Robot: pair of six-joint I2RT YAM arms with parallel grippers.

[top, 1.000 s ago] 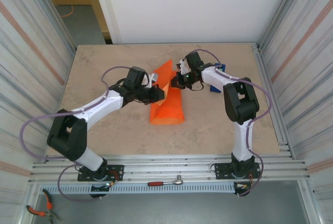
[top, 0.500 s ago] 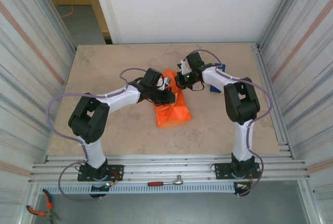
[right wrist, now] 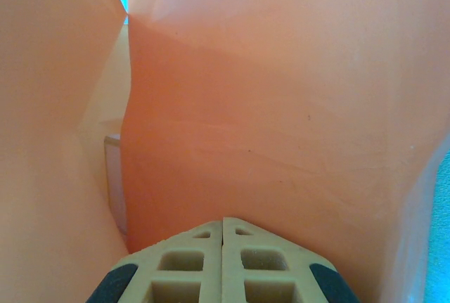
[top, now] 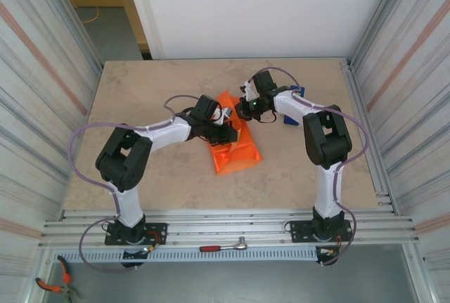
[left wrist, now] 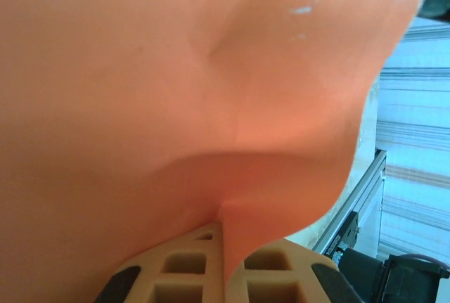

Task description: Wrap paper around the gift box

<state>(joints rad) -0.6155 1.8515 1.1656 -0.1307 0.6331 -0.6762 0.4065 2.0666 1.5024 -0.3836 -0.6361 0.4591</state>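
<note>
Both pincers clenched: left pincer [left wrist: 225, 247] nips a fold of the paper [top: 235, 150]; right pincer [right wrist: 223, 236] sits against the paper, grip unclear. Paper bunched mid-surface [top: 140, 92]; gift box [right wrist: 114, 183] lies apart, to its right.

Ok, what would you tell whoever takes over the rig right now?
Left gripper: shut on a fold of the paper.
Right gripper: shut, tips against the paper; whether it pinches any is unclear.
Gift box: on the table right of the bunched paper, partly under the right arm.
Done: paper drawn up.
Left: put the box in the paper, crease the flaps flat, close the wrap.
</note>
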